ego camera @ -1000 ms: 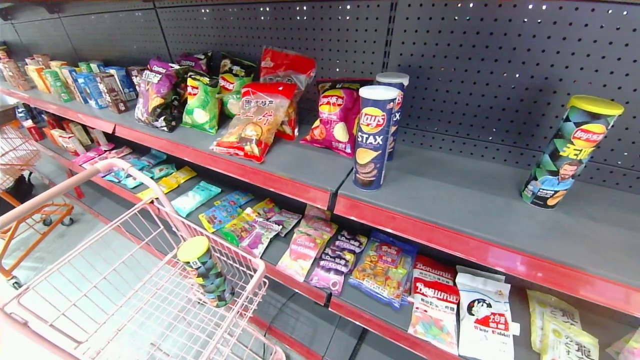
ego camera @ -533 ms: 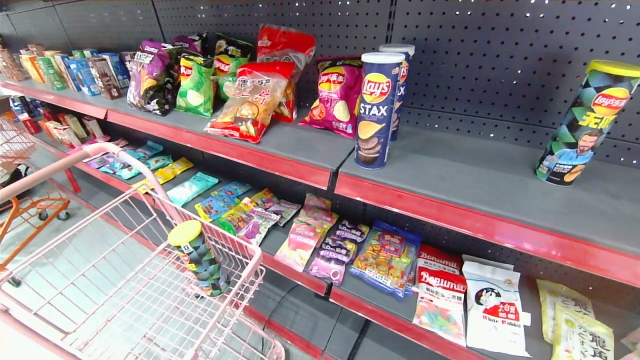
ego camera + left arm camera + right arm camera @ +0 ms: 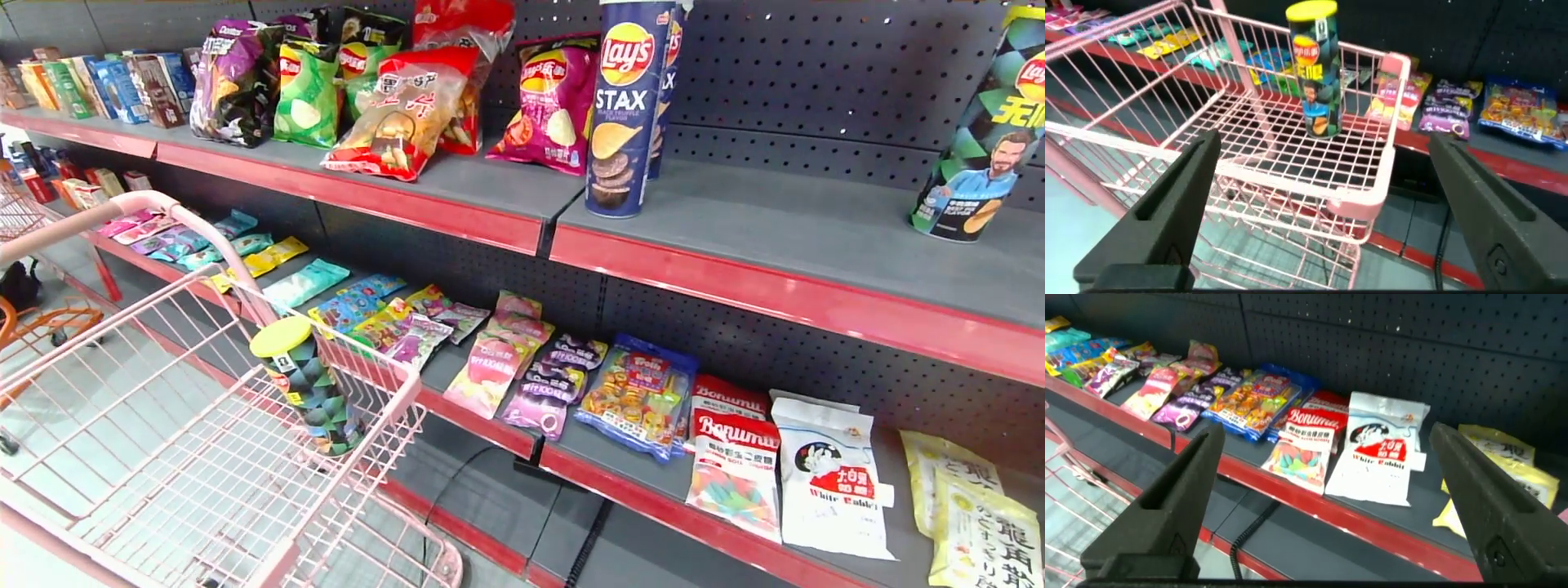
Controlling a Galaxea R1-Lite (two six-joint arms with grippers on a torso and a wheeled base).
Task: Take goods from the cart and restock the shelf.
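Observation:
A green-and-black chip can [image 3: 306, 388] with a yellow lid stands upright at the front of the pink wire cart [image 3: 163, 457]. In the left wrist view the same can [image 3: 1316, 73] rises behind the cart's near rim [image 3: 1290, 184], and my left gripper [image 3: 1323, 220] is open above that rim, holding nothing. A matching can [image 3: 980, 139] stands at the right of the grey upper shelf [image 3: 775, 237], apart from two blue cans [image 3: 624, 106]. My right gripper [image 3: 1323, 506] is open in front of the lower shelf's red edge [image 3: 1372, 514].
Chip bags [image 3: 392, 106] crowd the upper shelf's left part; between the blue cans and the matching can it is bare. Candy bags [image 3: 637, 392] and a white bag [image 3: 1384, 449] lie on the lower shelf. An orange cart [image 3: 41, 322] stands far left. A black cable [image 3: 584, 539] hangs below.
The head camera has tilted down, so shelves and cart sit higher in the picture. The goods themselves have not moved.

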